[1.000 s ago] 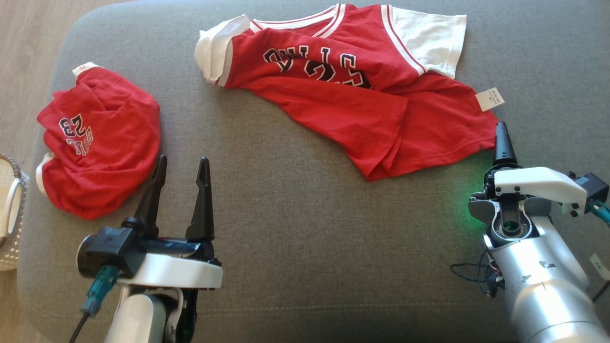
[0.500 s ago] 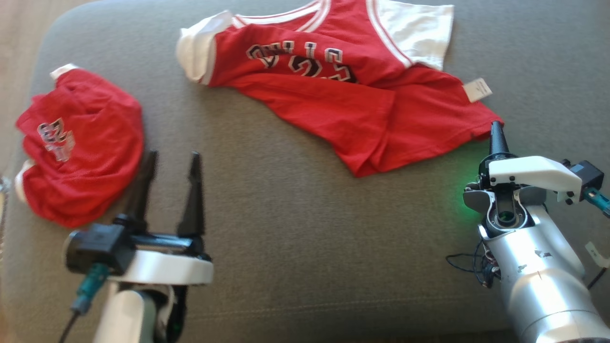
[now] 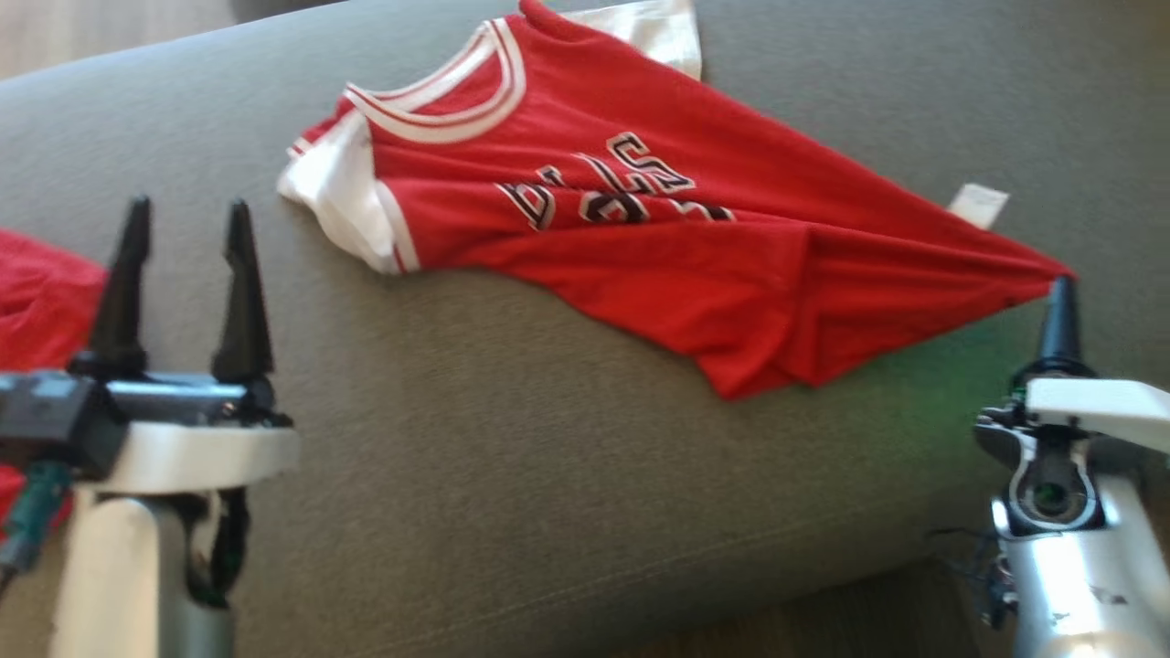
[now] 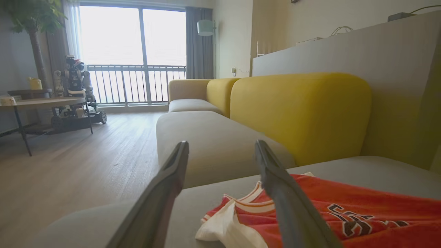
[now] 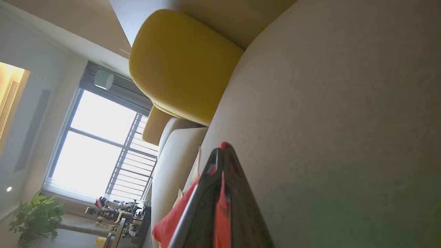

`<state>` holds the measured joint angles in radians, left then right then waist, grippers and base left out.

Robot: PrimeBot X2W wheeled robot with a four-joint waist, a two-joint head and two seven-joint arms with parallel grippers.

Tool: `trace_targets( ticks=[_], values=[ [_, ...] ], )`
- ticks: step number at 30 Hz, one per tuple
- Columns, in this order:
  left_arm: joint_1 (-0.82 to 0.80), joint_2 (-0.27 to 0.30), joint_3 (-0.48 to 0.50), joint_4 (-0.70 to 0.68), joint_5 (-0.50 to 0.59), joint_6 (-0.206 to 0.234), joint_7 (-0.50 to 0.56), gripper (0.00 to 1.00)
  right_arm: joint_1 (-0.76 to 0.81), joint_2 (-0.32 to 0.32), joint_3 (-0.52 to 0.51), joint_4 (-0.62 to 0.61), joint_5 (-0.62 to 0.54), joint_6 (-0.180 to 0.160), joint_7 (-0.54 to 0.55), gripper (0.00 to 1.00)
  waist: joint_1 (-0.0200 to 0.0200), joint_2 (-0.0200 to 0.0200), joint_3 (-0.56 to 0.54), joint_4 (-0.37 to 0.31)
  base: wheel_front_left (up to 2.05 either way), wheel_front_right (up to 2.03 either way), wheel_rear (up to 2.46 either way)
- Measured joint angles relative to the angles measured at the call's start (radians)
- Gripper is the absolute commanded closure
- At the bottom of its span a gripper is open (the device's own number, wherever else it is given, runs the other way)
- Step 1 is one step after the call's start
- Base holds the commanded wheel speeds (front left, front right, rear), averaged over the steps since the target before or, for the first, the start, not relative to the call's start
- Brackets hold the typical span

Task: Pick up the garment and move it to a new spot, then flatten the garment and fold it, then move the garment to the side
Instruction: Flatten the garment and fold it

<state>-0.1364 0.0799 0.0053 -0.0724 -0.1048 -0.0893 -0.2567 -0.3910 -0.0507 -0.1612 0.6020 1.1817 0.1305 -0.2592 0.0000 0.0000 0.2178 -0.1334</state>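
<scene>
Grey woven upholstery of a sofa seat (image 3: pixel 548 475) forms the surface on which everything lies. On its far half a red short-sleeved jersey with white sleeves, a white-striped neckline and dark, white-edged lettering (image 3: pixel 640 274) is spread, with the neckline towards the left and the hem towards the right. One hem corner is drawn out to a sharp point, and long creases run from that corner back across the cloth. At this corner the right gripper (image 3: pixel 1060 291) is placed; its jaws are pressed together, and in the right wrist view a strip of red fabric is seen pinched between them (image 5: pixel 222 150). A small white tag (image 3: pixel 978 203) is seen beside the upper edge of the jersey, near the pinched corner. A green glow is cast on the seat just left of the right wrist.

The left gripper (image 3: pixel 187 208) is held over the near left part of the seat, well apart from the jersey, its jaws spread wide with nothing between them (image 4: pixel 222 143). A second red garment (image 3: pixel 41 297) is seen at the left edge. Behind the seat a yellow backrest (image 4: pixel 299 113) is seen, with a wooden floor (image 4: pixel 86 155) and a tall window (image 4: pixel 131 34) beyond.
</scene>
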Motion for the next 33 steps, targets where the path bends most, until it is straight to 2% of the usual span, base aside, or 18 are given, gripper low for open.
trace_targets(
  ticks=[4, 7, 8, 11, 12, 14, 15, 16, 19, 23, 28, 33],
  values=[
    [-0.061, 0.055, 0.004, -0.02, 0.015, -0.018, 0.0, 0.0, 0.053, 0.001, -0.04, -0.126, -0.048, 0.0, 0.0, 1.0, 0.0, 0.0, 0.006, -0.055, 0.0, 0.0, 0.0],
    [-0.148, 0.106, -0.055, 0.004, -0.007, -0.034, 0.007, 0.0, 0.064, -0.001, 0.035, -0.159, -0.044, 0.0, -0.001, 1.0, 0.0, 0.0, 0.023, -0.085, 0.0, 0.0, 0.0],
    [-0.192, 0.135, -0.111, 0.025, -0.029, -0.035, 0.044, 0.0, 0.07, -0.001, 0.066, -0.161, -0.044, 0.0, -0.001, 1.0, 0.0, 0.0, 0.033, -0.091, 0.0, 0.0, 0.0],
    [-0.379, 0.29, -0.419, 0.073, -0.161, -0.042, 0.209, 0.0, 0.085, 0.002, 0.165, -0.164, 0.0, 0.0, 0.0, 1.0, 0.0, 0.0, 0.07, -0.107, 0.0, 0.0, 0.0],
    [-0.455, 0.328, -0.488, 0.088, -0.212, -0.043, 0.263, 0.0, 0.085, 0.002, 0.197, -0.17, 0.014, 0.0, 0.0, 1.0, 0.0, 0.0, 0.084, -0.114, 0.0, 0.0, 0.0],
    [-0.629, 0.386, -0.601, 0.132, -0.327, -0.043, 0.362, 0.0, 0.085, 0.001, 0.254, -0.195, 0.029, 0.0, 0.0, 1.0, 0.0, 0.0, 0.118, -0.13, 0.0, 0.0, 0.0],
    [-0.799, 0.425, -0.699, 0.181, -0.424, -0.043, 0.438, 0.0, 0.081, 0.001, 0.312, -0.22, 0.051, 0.0, 0.0, 1.0, 0.0, 0.0, 0.154, -0.149, 0.0, 0.0, 0.0],
    [-0.876, 0.442, -0.744, 0.21, -0.444, -0.043, 0.457, 0.0, 0.077, 0.001, 0.341, -0.23, 0.059, 0.0, 0.0, 1.0, 0.0, 0.0, 0.172, -0.16, 0.0, 0.0, 0.0],
    [-1.055, 0.481, -0.869, 0.311, -0.461, -0.043, 0.49, 0.0, 0.067, 0.002, 0.405, -0.266, 0.085, 0.0, 0.0, 1.0, 0.0, 0.0, 0.219, -0.202, 0.0, 0.0, 0.0],
    [-1.199, 0.509, -1.012, 0.464, -0.48, -0.043, 0.542, 0.0, 0.066, 0.001, 0.454, -0.309, 0.088, 0.0, 0.0, 1.0, 0.0, 0.0, 0.276, -0.266, 0.0, 0.0, 0.0],
    [-1.361, 0.51, -1.104, 0.635, -0.497, -0.043, 0.614, 0.0, 0.066, 0.001, 0.542, -0.381, 0.134, 0.0, 0.0, 1.0, 0.0, 0.0, 0.356, -0.333, 0.0, 0.0, 0.0],
    [-1.48, 0.506, -1.167, 0.718, -0.505, -0.043, 0.643, 0.0, 0.066, 0.001, 0.628, -0.436, 0.147, 0.0, 0.0, 1.0, 0.0, -0.0001, 0.418, -0.381, 0.0, 0.0, 0.0]
  ],
)
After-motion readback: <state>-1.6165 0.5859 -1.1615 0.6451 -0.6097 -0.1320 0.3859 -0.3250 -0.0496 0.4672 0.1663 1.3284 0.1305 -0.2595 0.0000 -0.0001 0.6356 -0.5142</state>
